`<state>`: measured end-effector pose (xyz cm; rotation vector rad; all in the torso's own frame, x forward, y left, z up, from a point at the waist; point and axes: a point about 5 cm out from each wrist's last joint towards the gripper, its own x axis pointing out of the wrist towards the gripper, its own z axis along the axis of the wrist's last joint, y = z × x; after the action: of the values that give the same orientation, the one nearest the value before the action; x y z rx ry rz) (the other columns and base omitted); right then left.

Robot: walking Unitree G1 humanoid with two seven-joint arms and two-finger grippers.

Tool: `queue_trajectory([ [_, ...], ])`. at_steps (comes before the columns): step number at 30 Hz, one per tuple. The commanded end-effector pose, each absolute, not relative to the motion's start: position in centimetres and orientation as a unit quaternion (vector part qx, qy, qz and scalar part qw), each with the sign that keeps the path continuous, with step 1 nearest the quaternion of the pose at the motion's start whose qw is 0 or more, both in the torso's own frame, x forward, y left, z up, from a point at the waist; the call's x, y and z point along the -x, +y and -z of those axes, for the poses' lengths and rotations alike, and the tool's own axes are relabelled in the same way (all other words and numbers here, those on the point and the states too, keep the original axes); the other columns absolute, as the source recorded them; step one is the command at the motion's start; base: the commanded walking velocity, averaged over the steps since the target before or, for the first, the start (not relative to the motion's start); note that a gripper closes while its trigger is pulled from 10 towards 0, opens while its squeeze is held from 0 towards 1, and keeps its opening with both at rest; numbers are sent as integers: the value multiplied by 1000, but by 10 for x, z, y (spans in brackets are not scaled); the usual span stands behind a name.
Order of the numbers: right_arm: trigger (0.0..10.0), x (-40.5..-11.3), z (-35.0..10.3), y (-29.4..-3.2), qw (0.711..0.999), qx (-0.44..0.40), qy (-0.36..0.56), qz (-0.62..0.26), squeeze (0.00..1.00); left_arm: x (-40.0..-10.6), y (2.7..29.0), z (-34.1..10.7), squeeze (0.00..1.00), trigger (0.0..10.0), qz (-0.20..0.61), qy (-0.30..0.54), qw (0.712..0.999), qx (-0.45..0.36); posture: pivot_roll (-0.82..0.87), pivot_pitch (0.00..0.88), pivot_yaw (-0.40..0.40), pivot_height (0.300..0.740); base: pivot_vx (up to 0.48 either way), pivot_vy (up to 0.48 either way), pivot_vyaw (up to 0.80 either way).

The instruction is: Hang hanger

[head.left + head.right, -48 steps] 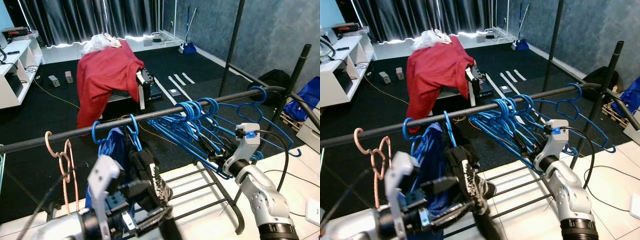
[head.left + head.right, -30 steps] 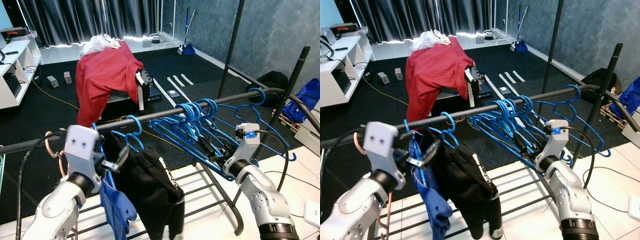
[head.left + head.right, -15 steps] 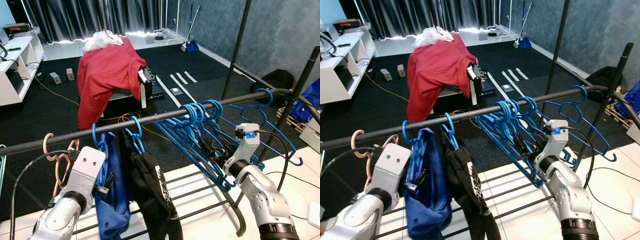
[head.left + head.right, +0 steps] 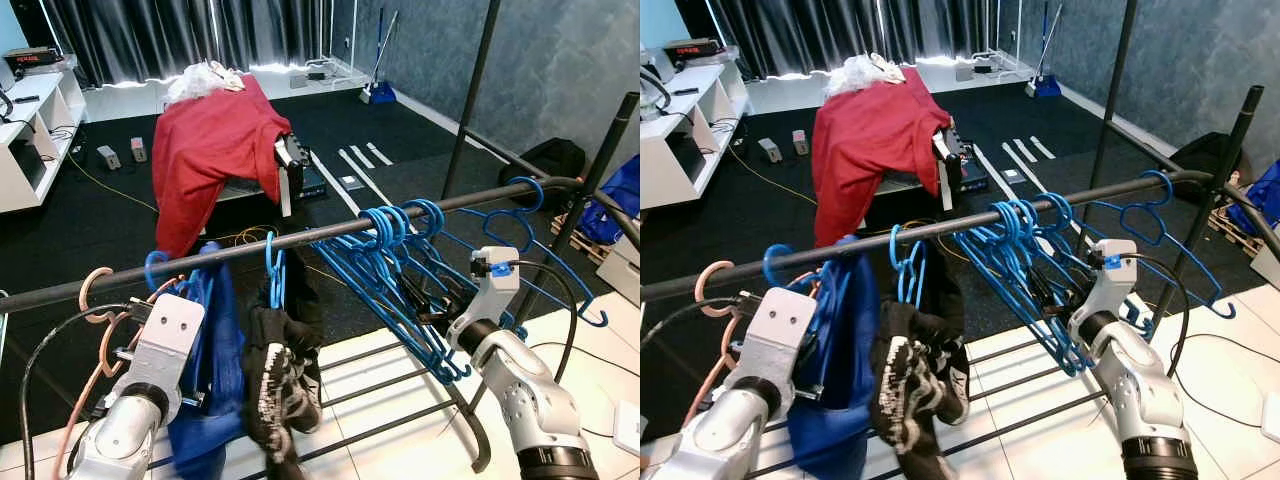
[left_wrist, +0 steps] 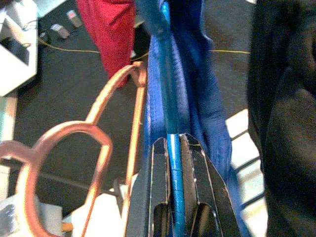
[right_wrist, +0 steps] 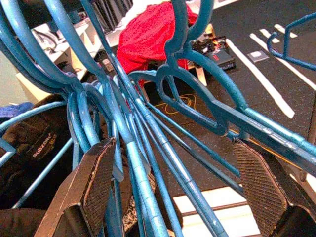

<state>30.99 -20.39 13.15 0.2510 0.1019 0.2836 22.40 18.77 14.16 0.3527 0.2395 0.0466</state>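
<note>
Clamped tight in the left gripper (image 5: pixel 173 197): blue hanger (image 5: pixel 170 123), hook near the rail (image 4: pixel 300 238). Could snag the copper hanger (image 5: pixel 98 128) alongside. Right gripper (image 6: pixel 173 182) spread wide around the bunched hangers (image 6: pixel 143 148).

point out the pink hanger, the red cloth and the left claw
pink hanger (image 4: pixel 92 290), left eye view, on its hook over the rail
red cloth (image 4: pixel 205 150), left eye view, middle of the draped fabric
left claw (image 5: pixel 172 163), left wrist view, between its fingertips, shut on a blue hanger

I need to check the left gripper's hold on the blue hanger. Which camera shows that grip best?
The left wrist view: the left gripper has both black fingers shut on the blue hanger, whose bar runs straight between them. In the eye views the gripper's silver housing covers the fingers, so they show the hanger's hook over the rail instead.
</note>
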Motion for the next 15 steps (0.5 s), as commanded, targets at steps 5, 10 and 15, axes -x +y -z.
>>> queue_trajectory([
  [5,10000,-310,-131,-205,980,-131,53,-138,0,-225,195,-138,0,0,-36,126,974,-185,-49,8,4,740,0,0,0],
  [10,10000,-311,-131,-205,981,-130,53,-138,0,-232,207,-165,0,0,-66,45,982,-170,-46,4,0,740,0,0,0],
  [15,10000,-311,-131,-205,980,-130,54,-138,0,-225,202,-173,0,0,-56,8,986,-157,-44,4,0,740,0,0,0],
])
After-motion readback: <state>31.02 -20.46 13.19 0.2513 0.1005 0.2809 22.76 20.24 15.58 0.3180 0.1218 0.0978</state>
